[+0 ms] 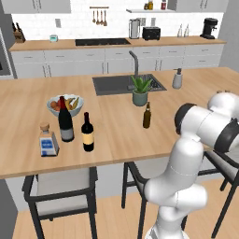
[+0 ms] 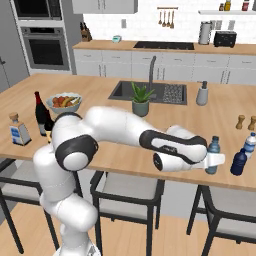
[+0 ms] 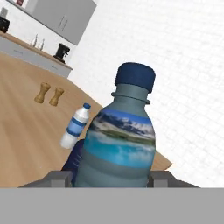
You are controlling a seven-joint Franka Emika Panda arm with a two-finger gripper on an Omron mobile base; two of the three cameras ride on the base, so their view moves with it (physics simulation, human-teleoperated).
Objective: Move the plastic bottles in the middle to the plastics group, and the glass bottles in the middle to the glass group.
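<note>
Gripper (image 2: 216, 161): clamped on plastic bottle (image 2: 213, 153) | bottle axis upright, base at worktop (image 2: 150, 155) | dark-blue bottle (image 2: 239, 162) just beside.

obstacles: dark blue bottle (image 2: 239, 162), white bottle (image 2: 249, 145) just beside; left counter (image 2: 120, 150) open

Your arm (image 2: 115, 130) is glossy white, built of rounded tubular segments with dark joint bands and a dark wrist collar.

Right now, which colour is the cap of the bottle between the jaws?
Dark blue; the bottle cap shows best in the hand view.
</note>
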